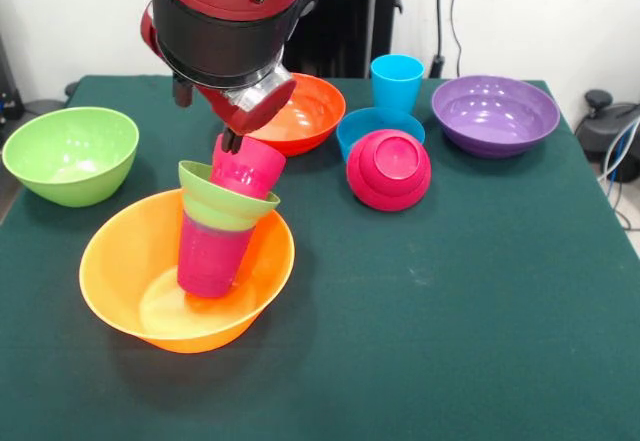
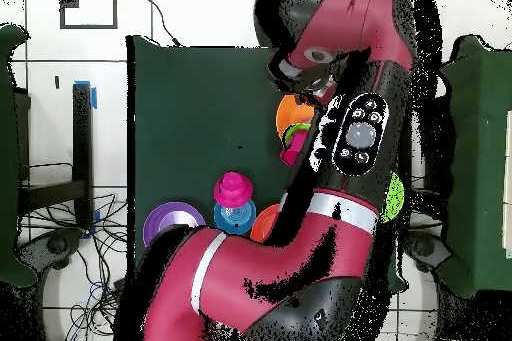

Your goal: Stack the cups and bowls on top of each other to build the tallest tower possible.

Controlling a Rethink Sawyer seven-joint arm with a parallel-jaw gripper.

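Note:
The tower stands in the large orange bowl [image 1: 130, 261], at the front left: a purple-magenta cup [image 1: 208, 256] upright in it, a small lime green bowl [image 1: 225, 199] on that cup, and a red-pink cup [image 1: 250, 166] in the green bowl. The pile leans to the right. My gripper [image 1: 232, 142] comes down from above and is shut on the upper left rim of the red-pink cup. In the overhead view the arm covers most of the pile; only parts of the orange bowl [image 2: 289, 111], the small green bowl and a pink cup show.
A large lime green bowl [image 1: 70, 153] sits at the left. A red-orange bowl [image 1: 310, 111] is behind the pile. A sky blue cup [image 1: 397, 81], a small blue bowl [image 1: 362, 124], an upturned pink-red bowl [image 1: 388, 169] and a purple bowl [image 1: 495, 113] lie at the right.

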